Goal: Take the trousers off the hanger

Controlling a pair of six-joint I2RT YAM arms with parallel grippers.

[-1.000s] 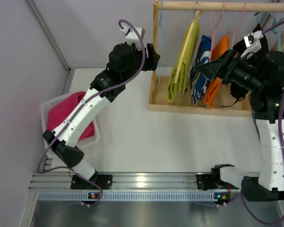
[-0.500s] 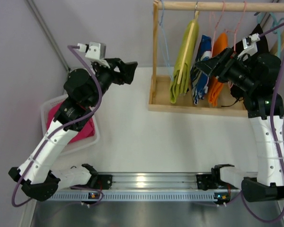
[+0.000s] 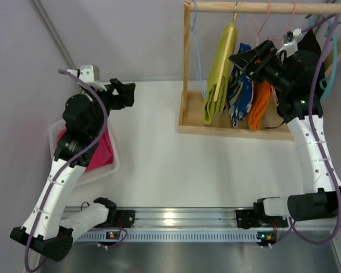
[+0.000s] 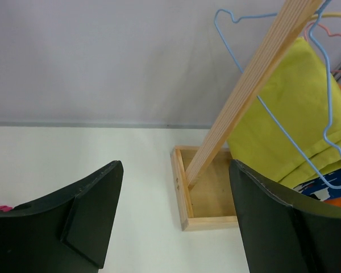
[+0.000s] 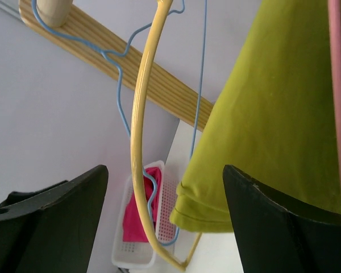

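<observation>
My left gripper (image 3: 127, 94) hangs above the table (image 3: 170, 165), well apart from the rack, jaws wide apart with nothing between them; its camera looks past them to the rack's slanting post (image 4: 244, 96) and wooden base (image 4: 207, 202). My right gripper (image 3: 241, 61) is raised at the rack, just beside the lime trousers (image 3: 219, 74), jaws likewise spread, gripping nothing. The lime trousers hang folded from the rail (image 3: 261, 7), leftmost of the garments, with a blue-patterned cloth (image 3: 238, 94) and an orange cloth (image 3: 260, 105) to their right. In the right wrist view a yellow hanger (image 5: 137, 131) curves down next to the lime cloth; contact with my fingers (image 5: 284, 227) cannot be determined. A bare blue hanger (image 4: 336, 185) hangs near the post. The pink trousers (image 3: 102, 151) lie bunched in the white basket (image 3: 116, 165) at the table's left side, beneath my left arm
</observation>
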